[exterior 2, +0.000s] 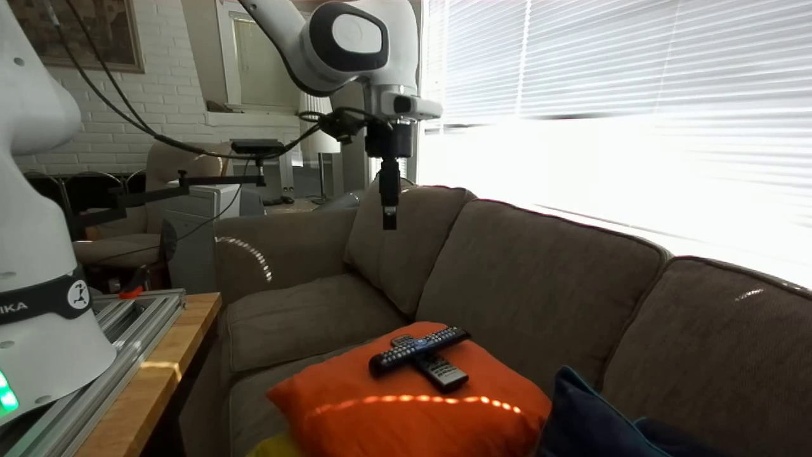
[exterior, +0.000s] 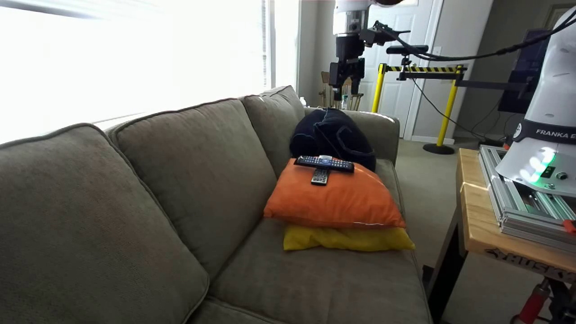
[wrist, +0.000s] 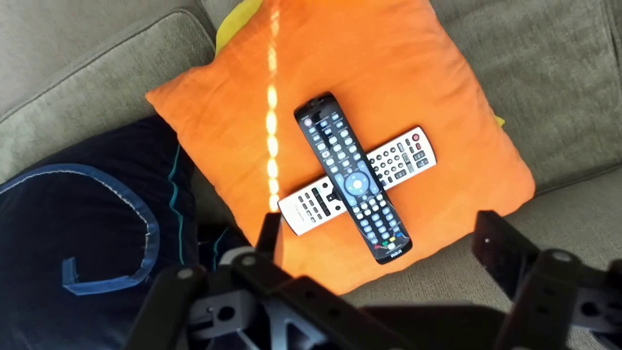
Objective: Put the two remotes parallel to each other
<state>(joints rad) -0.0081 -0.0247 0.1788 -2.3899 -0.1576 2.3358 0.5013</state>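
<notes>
Beside me, a grey-brown sofa (exterior: pixel 351 283) runs along a glaring window (exterior 2: pixel 602 171) — blinds (exterior 2: pixel 590 57) across its upper part. Farther off I see a white brick wall (exterior 2: pixel 168 95), lamp (exterior 2: pixel 324 142), white door (exterior: pixel 397 108) — and pale floor (exterior: pixel 418 180).

Arm (exterior 2: pixel 28 212): white, rounded; oval black joint ring (exterior 2: pixel 320 39) around pale disc (exterior 2: pixel 356 33). Wrist collar (exterior: pixel 350 21): silver. Base band (exterior: pixel 551 132): black, lettered "FRANKA E", circular emblem (exterior 2: pixel 78 294). Base light (exterior 2: pixel 7 392): green. Cables (exterior: pixel 477 58): black. Gripper (exterior: pixel 346 92): black, angular, grey screw heads (wrist: pixel 562 255).

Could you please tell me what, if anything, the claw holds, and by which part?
Nothing is held: the claw is open, and the black RCA remote lies across the silver remote.
</notes>
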